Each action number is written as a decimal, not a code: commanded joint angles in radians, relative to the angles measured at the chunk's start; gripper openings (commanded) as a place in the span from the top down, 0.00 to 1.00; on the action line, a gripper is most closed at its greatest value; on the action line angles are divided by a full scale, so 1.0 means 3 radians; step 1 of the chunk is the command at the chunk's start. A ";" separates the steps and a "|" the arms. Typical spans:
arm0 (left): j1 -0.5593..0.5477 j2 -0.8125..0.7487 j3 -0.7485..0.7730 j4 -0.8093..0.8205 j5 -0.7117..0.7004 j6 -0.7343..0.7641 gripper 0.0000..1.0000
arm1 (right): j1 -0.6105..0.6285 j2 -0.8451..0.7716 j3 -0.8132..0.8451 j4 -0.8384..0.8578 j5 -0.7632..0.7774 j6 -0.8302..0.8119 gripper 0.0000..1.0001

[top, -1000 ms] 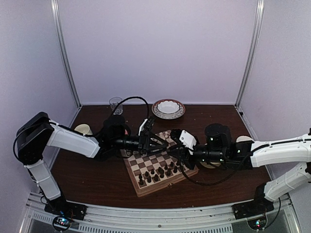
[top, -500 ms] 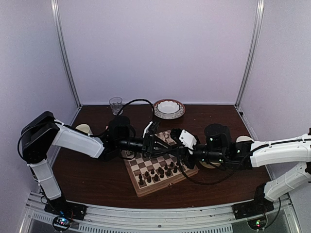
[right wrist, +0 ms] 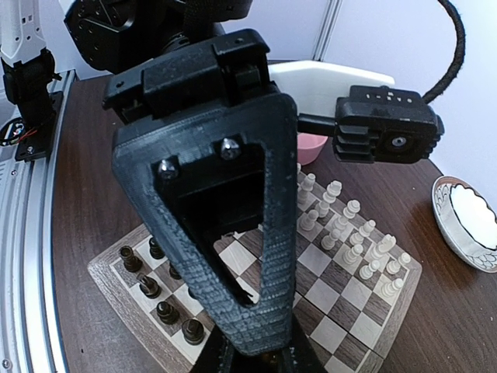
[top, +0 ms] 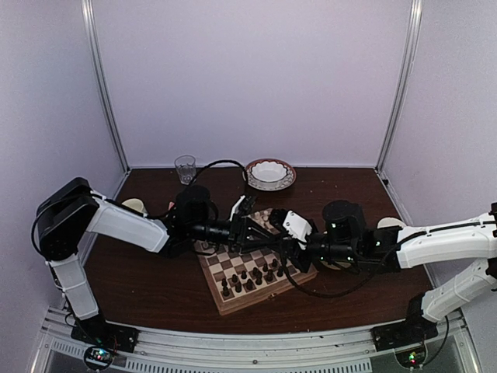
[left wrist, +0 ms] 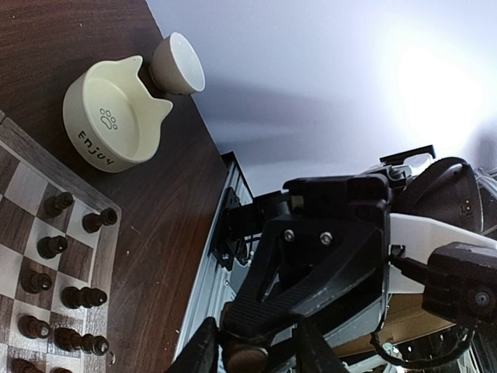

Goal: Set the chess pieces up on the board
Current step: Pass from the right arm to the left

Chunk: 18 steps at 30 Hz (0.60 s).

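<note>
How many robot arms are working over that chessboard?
2. The left arm reaches in from the table's left side, the right arm from its right side; both stretch over the chessboard.

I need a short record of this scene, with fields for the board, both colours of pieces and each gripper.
board: flat on the table
dark pieces: on the board's near side
pale pieces: on its far side
right gripper: shut on a dark chessman
left gripper: jaws around the same chessman, grip unclear
</note>
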 commanded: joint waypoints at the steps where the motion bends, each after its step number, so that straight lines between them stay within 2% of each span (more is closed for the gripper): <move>1: -0.0034 0.0054 0.0092 0.0215 0.0119 -0.0056 0.66 | 0.0033 0.0055 0.0112 0.0061 0.0035 -0.0007 0.90; 8: -0.0034 0.0066 0.0089 0.0362 0.0168 -0.0166 0.68 | 0.0036 0.0049 0.0106 0.0058 0.0021 -0.0019 0.87; 18: -0.0029 0.0065 0.0102 0.0355 0.0203 -0.0163 0.84 | 0.0041 0.0069 0.0124 0.0040 0.0023 -0.0019 0.85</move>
